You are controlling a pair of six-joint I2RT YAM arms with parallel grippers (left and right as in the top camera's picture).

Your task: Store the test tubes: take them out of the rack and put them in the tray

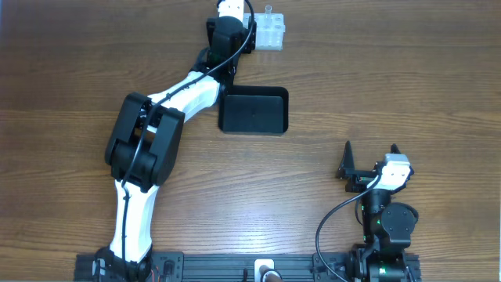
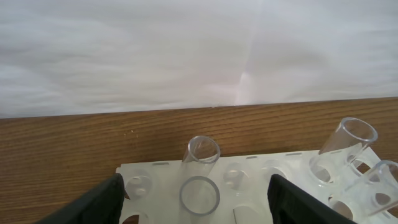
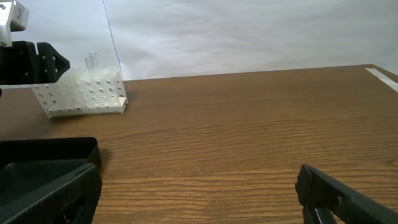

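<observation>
Fingers (image 2: 93,202) of the left gripper (image 2: 198,198) are standing wide apart over the white rack (image 2: 161,180), holding nothing. Its wrist view is showing the open mouths of the test tubes (image 2: 351,146) standing there, while from above the arm is covering part of the rack. The black tray (image 1: 253,110) is lying near it on the counter (image 1: 407,78). The right gripper (image 1: 370,157) is resting open, well apart.

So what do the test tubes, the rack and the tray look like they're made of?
Test tubes: clear and glossy, see-through walls; glass or clear plastic, can't tell. Rack: opaque matte white, drilled with holes; probably plastic. Tray: black, smooth, rounded corners; likely moulded plastic.
</observation>
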